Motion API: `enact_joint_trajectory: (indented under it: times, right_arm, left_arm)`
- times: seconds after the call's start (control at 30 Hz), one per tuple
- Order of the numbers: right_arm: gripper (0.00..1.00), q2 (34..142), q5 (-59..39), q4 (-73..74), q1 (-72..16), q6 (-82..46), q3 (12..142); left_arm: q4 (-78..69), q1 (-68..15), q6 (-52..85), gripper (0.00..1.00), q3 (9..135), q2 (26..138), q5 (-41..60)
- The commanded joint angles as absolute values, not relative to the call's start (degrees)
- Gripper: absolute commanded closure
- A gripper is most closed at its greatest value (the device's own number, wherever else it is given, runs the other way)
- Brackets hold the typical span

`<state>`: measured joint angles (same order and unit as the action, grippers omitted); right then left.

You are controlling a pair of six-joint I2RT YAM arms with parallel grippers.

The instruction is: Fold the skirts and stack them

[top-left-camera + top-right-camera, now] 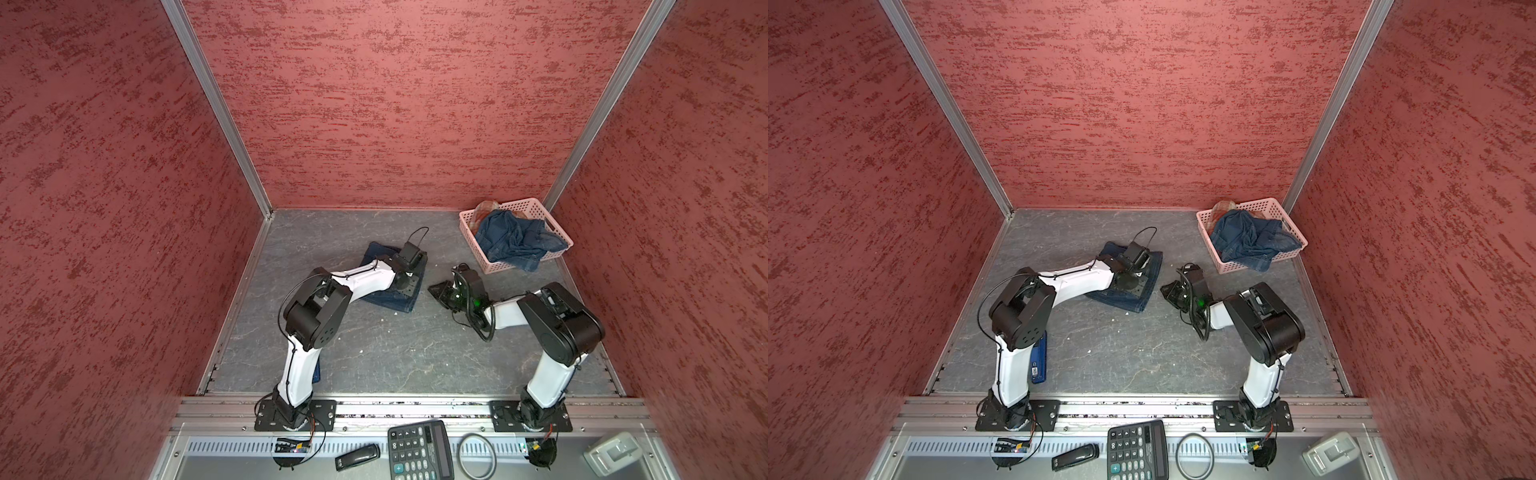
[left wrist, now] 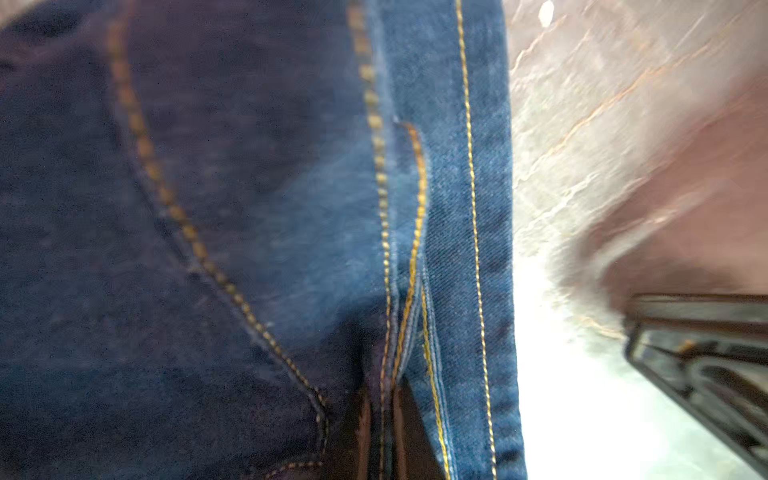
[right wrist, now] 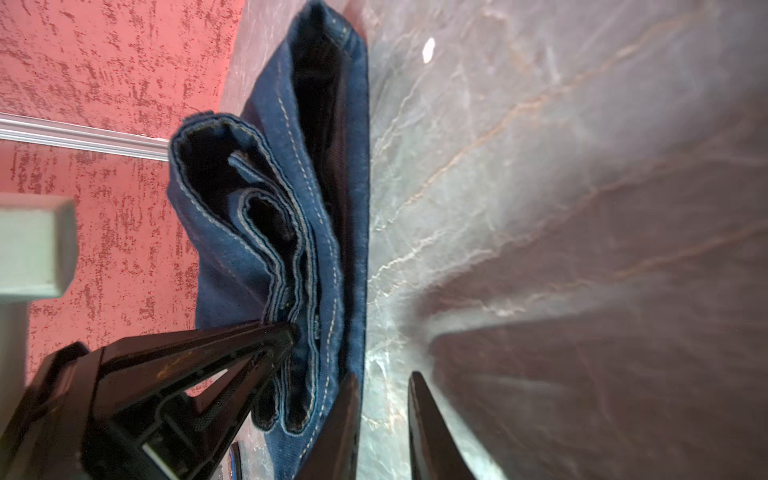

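Note:
A folded dark blue denim skirt [image 1: 390,300] [image 1: 1126,302] lies mid-table. My left gripper [image 1: 411,286] [image 2: 382,399] comes down on its right edge, shut on a stitched seam of the denim [image 2: 249,208]. My right gripper [image 1: 433,288] [image 3: 382,376] lies low on the table just right of that skirt [image 3: 266,232], its jaws a little open with only bare table between them. A second denim skirt [image 1: 515,241] [image 1: 1246,239] lies crumpled in the pink basket [image 1: 519,205], over the plaid skirt [image 1: 486,208], which shows only at the back.
The basket stands at the back right corner against the red walls. A blue flat object [image 1: 1038,365] lies beside the left arm's lower link. A calculator [image 1: 419,451] and small items sit on the shelf in front of the arm bases.

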<state>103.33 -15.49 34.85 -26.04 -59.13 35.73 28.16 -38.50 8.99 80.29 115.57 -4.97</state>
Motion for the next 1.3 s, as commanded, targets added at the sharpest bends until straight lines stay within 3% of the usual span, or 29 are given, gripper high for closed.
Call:
enact_joint_trajectory:
  times: [0.0, 0.47, 0.87, 0.9, 0.93, 0.97, 1.13, 1.27]
  right_arm:
    - [0.76, 104.8, -15.5, 35.6, -26.5, -60.0, 36.9]
    - [0.76, 106.7, -16.1, 35.9, -27.7, -59.9, 39.0]
    - [0.76, 110.8, -17.3, 36.7, -28.7, -62.0, 41.7]
    - [0.76, 110.9, -17.3, 36.8, -28.6, -62.1, 41.6]
    - [0.76, 110.9, -17.4, 36.8, -28.7, -62.1, 41.5]
    - [0.76, 110.9, -17.4, 36.8, -28.7, -62.1, 41.4]
    - [0.76, 110.3, -17.1, 36.4, -28.7, -61.9, 41.0]
    - [0.76, 108.9, -16.7, 35.4, -28.6, -61.1, 40.5]
  left_arm:
    - [25.5, -35.7, 12.4, 1.0, 76.7, 112.7, 2.9]
    - [25.2, -33.5, 13.8, 1.0, 76.0, 106.7, 5.5]
    - [29.4, -35.0, 12.9, 1.0, 79.3, 110.6, 1.3]
    - [29.9, -35.7, 12.5, 0.92, 79.9, 111.4, 0.2]
    - [30.3, -36.5, 12.1, 0.77, 80.5, 112.0, -0.4]
    - [30.6, -37.1, 11.8, 0.72, 81.1, 112.6, -1.0]
    - [34.0, -40.0, 10.6, 0.58, 85.6, 117.0, -5.6]
    - [37.8, -41.1, 9.3, 0.58, 89.1, 119.9, -10.2]
